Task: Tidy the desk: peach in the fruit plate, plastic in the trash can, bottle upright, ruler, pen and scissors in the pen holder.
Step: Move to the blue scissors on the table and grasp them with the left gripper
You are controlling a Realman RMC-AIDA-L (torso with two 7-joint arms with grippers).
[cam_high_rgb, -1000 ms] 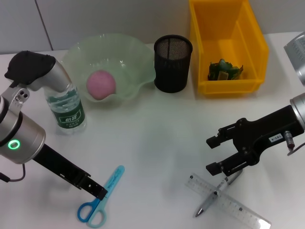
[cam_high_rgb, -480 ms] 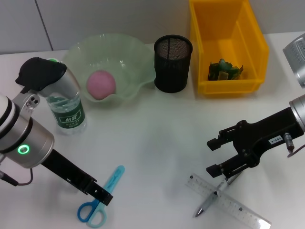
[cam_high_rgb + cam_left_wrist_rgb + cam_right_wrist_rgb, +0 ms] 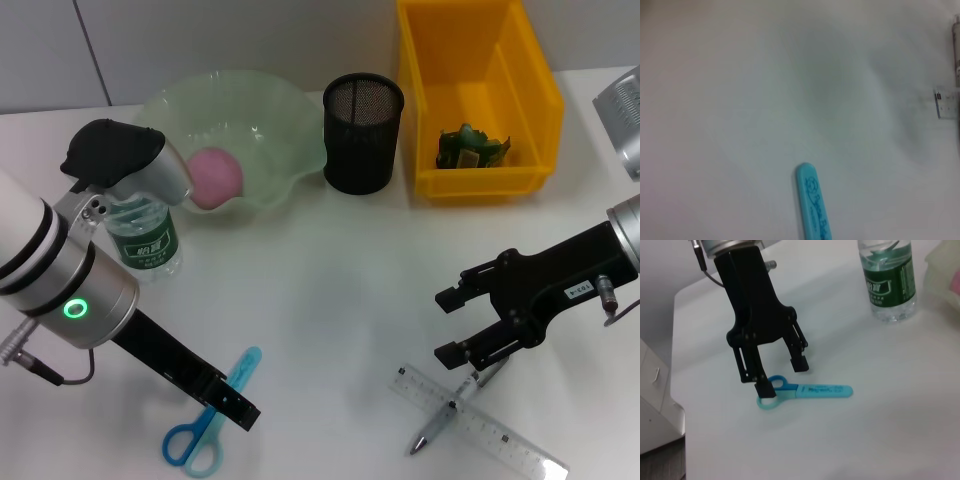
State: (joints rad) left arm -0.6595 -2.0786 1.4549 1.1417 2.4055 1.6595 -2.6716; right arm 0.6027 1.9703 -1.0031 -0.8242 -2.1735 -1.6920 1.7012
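The blue scissors point(image 3: 205, 425) lie flat near the front left, their sheathed blade point(image 3: 812, 202) pointing away. My left gripper point(image 3: 228, 403) is low over them and open; the right wrist view shows my left gripper point(image 3: 781, 376) straddling the scissors point(image 3: 812, 390) near the handles. My right gripper point(image 3: 450, 325) is open, just above the pen point(image 3: 450, 403), which lies across the clear ruler point(image 3: 480, 422). The pink peach point(image 3: 213, 177) sits in the green fruit plate point(image 3: 290, 110). The bottle point(image 3: 145, 238) stands upright. Green plastic point(image 3: 468, 146) lies in the yellow bin point(image 3: 478, 40). The black mesh pen holder point(image 3: 362, 132) is empty.
The pen holder stands between the fruit plate and the yellow bin at the back. A grey object point(image 3: 622, 105) shows at the right edge. The ruler's end point(image 3: 946, 102) and the pen point(image 3: 956, 50) show far off in the left wrist view.
My left arm has moved to the right, and its gripper has moved across the scissors. My right arm has not moved.
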